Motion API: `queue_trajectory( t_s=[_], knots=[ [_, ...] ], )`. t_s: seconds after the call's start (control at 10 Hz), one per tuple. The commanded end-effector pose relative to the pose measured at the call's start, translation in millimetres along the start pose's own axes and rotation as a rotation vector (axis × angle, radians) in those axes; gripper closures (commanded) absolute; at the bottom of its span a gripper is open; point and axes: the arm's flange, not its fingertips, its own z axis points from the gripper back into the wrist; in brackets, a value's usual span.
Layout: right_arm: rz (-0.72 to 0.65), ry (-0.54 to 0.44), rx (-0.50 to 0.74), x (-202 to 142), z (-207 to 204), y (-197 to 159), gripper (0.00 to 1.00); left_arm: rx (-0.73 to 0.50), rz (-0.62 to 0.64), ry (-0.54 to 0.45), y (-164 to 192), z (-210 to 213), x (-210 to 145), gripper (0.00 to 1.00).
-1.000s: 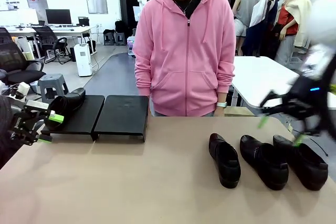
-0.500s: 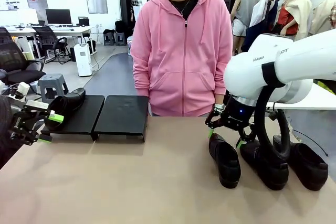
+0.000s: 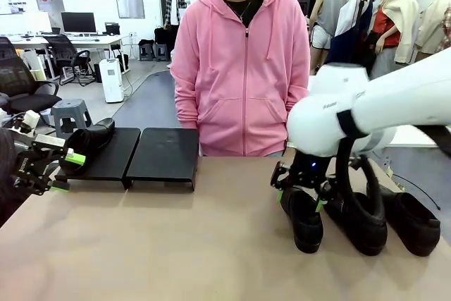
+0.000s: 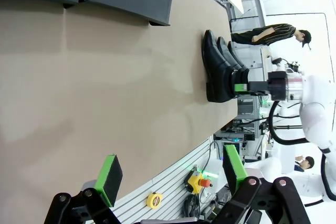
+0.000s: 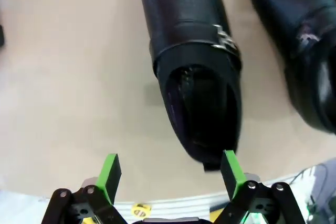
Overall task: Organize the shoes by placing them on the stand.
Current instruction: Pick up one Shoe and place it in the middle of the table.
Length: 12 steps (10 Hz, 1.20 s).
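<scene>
Currently, right gripper [image 3: 299, 199]: released, jaws either side of leftmost shoe's [image 3: 304, 222] heel, near bench's [image 3: 176, 244] right edge.
left gripper [image 3: 67, 173]: released, at left edge.
stand [image 3: 165, 154]: far-left; fourth shoe [image 3: 95, 137] on left panel [image 3: 113, 160].
right arm [image 3: 366, 111]: covers part of middle shoe [image 3: 365, 230].
person [image 3: 243, 75]: far edge.

No legible text; small dark lettering on right arm [image 3: 330, 104] too blurred to read.
</scene>
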Motion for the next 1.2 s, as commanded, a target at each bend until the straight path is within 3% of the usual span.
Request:
queue_trajectory(
  t_s=[0.0,0.3,0.5,0.6,0.7,1.1],
  knots=[
    [0.03,-0.046,-0.03,26.8,-19.6,21.9,0.0,-0.028,-0.016,-0.013,2.4,-1.8,-5.4,0.0],
    [0.056,-0.017,-0.129,46.6,-60.0,36.7,0.0,-0.028,-0.016,-0.013,2.4,-1.8,-5.4,0.0],
    [0.07,0.004,-0.108,47.2,-63.3,40.4,0.0,-0.028,-0.016,-0.013,2.4,-1.8,-5.4,0.0],
    [0.043,-0.06,-0.124,47.7,-61.9,40.1,0.6,-0.028,-0.016,-0.013,2.4,-1.8,-5.4,0.0],
    [0.055,-0.041,-0.118,46.9,-63.0,42.1,1.0,-0.028,-0.016,-0.013,2.4,-1.8,-5.4,0.0],
    [0.044,-0.052,-0.145,44.7,-65.4,39.4,1.0,-0.028,-0.016,-0.013,2.4,-1.8,-5.4,0.0]
  ],
)
